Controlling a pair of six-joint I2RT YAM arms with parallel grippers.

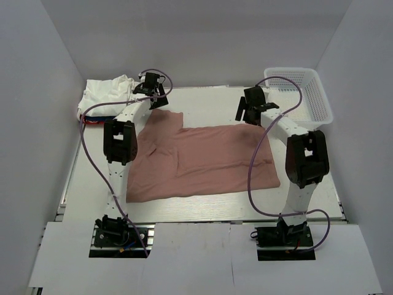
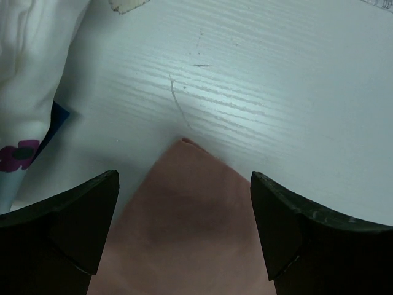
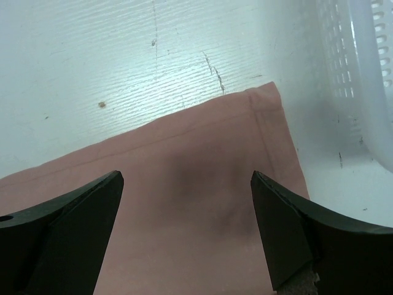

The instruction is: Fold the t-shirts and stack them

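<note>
Left wrist, right wrist: left fingers [image 2: 67,227] and right fingers [image 3: 61,233] spread wide, empty, over pink t-shirt [image 2: 184,215] corners.

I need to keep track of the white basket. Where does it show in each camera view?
Top external: the white basket sits at the table's far right corner, beyond the right arm.
Left wrist: not in view; a corner of the pink t-shirt on the table.
Right wrist: upper right edge, just right of the shirt's hemmed corner.
Shared landmark: the pink t-shirt, seen in all three views.
</note>
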